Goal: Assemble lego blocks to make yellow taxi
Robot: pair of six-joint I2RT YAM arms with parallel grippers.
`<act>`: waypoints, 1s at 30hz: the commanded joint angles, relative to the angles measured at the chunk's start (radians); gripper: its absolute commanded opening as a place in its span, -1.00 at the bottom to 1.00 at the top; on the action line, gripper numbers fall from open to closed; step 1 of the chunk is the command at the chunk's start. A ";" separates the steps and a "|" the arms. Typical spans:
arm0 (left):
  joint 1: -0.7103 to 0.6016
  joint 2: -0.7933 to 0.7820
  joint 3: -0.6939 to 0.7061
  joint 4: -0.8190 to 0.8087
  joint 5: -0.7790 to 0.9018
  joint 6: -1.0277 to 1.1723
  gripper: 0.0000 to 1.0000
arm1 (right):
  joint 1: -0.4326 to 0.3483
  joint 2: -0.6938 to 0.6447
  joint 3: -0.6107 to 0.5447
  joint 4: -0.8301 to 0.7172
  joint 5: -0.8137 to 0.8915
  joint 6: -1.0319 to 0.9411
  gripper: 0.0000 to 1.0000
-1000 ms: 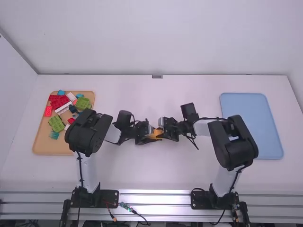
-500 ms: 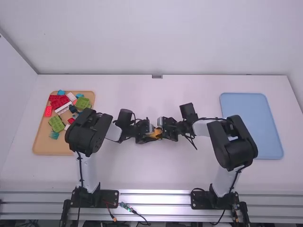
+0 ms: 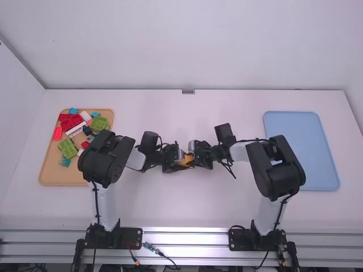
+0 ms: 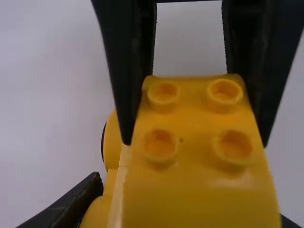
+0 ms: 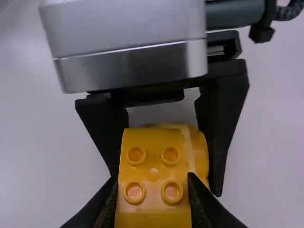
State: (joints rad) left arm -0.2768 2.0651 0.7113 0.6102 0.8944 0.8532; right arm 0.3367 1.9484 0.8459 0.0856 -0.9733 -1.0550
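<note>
Near the table's middle, my left gripper point(image 3: 176, 162) and my right gripper point(image 3: 197, 156) face each other with a yellow block piece point(image 3: 186, 161) between them. In the left wrist view the yellow piece point(image 4: 194, 190) has studs and rounded side parts; my left gripper point(image 4: 190, 223) is shut on its near end, and the right gripper's fingers flank the far end. In the right wrist view, my right gripper point(image 5: 153, 204) is shut on the studded end of the yellow piece point(image 5: 154, 164), with the left gripper's fingers on either side beyond.
A tan tray point(image 3: 51, 174) at the left holds several red, green, white, blue and dark bricks, partly behind the left arm. On the right lies a blue tray point(image 3: 320, 153), with the right arm's elbow over its left edge.
The right arm's elbow has shifted slightly left, but its gripper has hardly moved. The left arm has stayed almost still.
</note>
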 commanded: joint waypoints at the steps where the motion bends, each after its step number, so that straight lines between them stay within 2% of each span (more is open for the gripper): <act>1: -0.004 0.021 -0.006 -0.045 -0.095 0.034 -0.97 | 0.000 0.031 0.004 -0.012 0.021 -0.023 -1.00; 10: -0.004 0.021 0.012 -0.114 -0.094 0.082 -0.97 | -0.002 0.039 -0.009 0.065 0.042 0.026 -1.00; 16: -0.005 0.021 -0.015 -0.094 -0.090 0.084 -0.97 | -0.002 0.037 -0.006 0.071 0.041 0.034 -1.00; 26: 0.001 0.021 -0.016 -0.104 -0.091 0.083 -0.97 | -0.003 0.035 0.041 0.020 0.041 0.032 -1.00; 30: 0.001 0.021 -0.014 -0.107 -0.091 0.083 -0.97 | -0.018 0.009 0.082 -0.064 0.034 -0.019 -1.00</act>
State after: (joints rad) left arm -0.2745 2.0640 0.7399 0.5385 0.8978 0.8841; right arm 0.3367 1.9633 0.8867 0.0254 -0.9699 -1.0512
